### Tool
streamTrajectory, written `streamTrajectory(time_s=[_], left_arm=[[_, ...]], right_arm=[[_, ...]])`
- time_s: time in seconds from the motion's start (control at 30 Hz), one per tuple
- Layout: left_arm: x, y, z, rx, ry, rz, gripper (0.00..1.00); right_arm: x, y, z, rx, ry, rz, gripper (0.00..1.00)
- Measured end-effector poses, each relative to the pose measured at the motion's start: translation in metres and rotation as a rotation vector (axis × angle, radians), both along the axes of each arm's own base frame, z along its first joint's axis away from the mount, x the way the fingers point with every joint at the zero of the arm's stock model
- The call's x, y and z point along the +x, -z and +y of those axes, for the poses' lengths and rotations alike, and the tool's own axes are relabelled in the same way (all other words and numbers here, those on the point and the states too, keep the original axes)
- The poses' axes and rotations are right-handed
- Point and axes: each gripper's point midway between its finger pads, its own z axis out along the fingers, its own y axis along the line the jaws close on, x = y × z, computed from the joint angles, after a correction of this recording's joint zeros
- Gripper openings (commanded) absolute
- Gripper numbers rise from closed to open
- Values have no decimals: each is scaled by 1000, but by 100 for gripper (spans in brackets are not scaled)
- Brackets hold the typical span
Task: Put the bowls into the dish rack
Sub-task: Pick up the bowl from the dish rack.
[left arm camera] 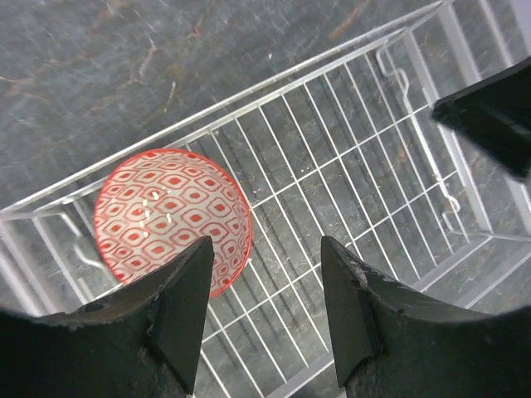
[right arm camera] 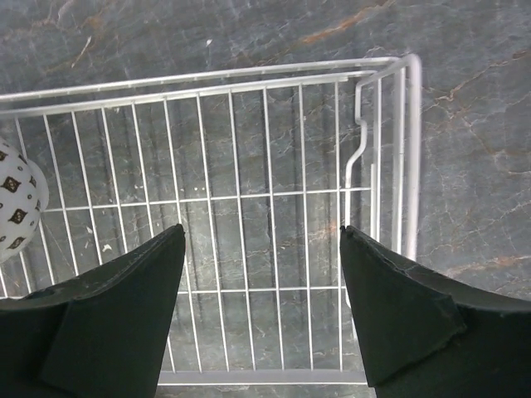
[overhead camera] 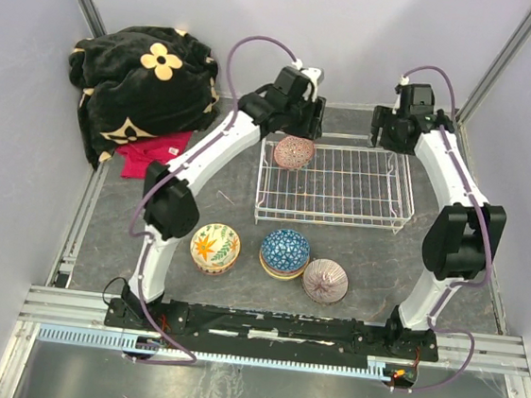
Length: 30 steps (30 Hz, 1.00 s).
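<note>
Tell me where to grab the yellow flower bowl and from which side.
On the yellow flower bowl, pinch the rim from straight above, one finger inside, one outside: it sits upright, mouth up. Its left edge, away from the blue bowl, looks freest.

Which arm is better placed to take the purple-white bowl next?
Right, probably. The purple-white bowl lies rightmost in the near row, nearer the right arm's base. The right hand is open over the dish rack; the left hand hangs near the pink bowl.

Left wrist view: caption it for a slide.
Open left gripper above a red-patterned bowl in the white wire dish rack.
</note>
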Motion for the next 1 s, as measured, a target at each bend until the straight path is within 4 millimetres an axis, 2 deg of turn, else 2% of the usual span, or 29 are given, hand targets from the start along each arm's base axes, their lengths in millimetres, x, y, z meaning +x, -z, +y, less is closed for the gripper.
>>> streamTrajectory(time_s=[0.17, 0.3, 0.37, 0.57, 0.77, 0.9, 1.0], left_arm=[[3, 53, -20, 72, 26, 88, 58], [1, 80, -22, 114, 30, 141, 58], [2, 86, -21, 127, 26, 152, 57], [10, 87, -25, 123, 18, 138, 55], [12, 111, -27, 148, 19, 169, 50], [13, 125, -26, 167, 13, 185, 39], [14, 128, -25, 171, 10, 187, 22]], right_arm=[[3, -5, -10, 38, 21, -24, 82], [4, -4, -5, 65, 8, -26, 82], [4, -4, -3, 73, 2, -26, 82], [4, -4, 0, 94, -5, -28, 82], [5, -4, -1, 100, -5, -27, 82], [5, -5, 2, 113, -11, -31, 82], [7, -6, 3, 122, -14, -37, 81]])
